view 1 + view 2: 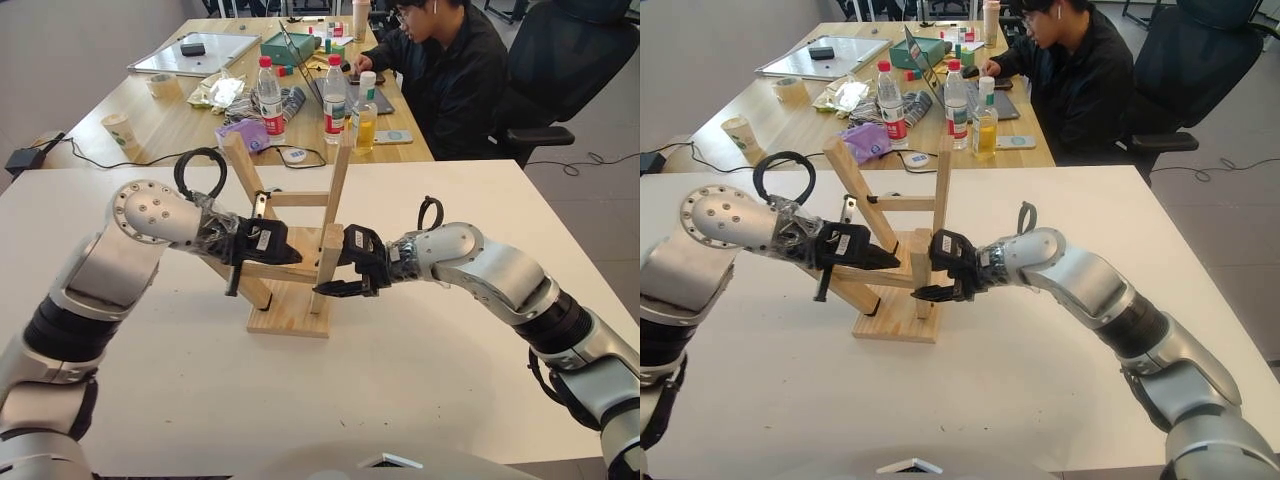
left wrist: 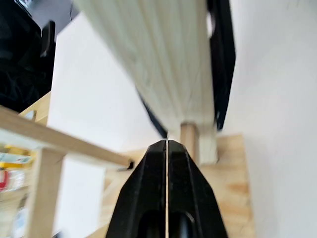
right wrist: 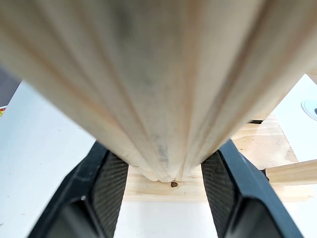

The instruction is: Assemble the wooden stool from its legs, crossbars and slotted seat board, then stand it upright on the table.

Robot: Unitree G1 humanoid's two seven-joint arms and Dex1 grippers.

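Right gripper [image 1: 336, 266]: clenched around one upturned leg [image 1: 336, 190], about halfway up.
Left gripper [image 1: 292, 256]: fingers pressed together, nothing held, tip just beside the lower crossbar [image 1: 283, 272].
Stool: set upside down, seat board laid flat on the white desk [image 1: 430, 390].

No legible text, labels or numbers.

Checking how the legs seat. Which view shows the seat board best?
The left eye view: most of the seat board shows, flat on the table beneath the legs. The right eye view is similar. The wrist views show part of it behind a leg.
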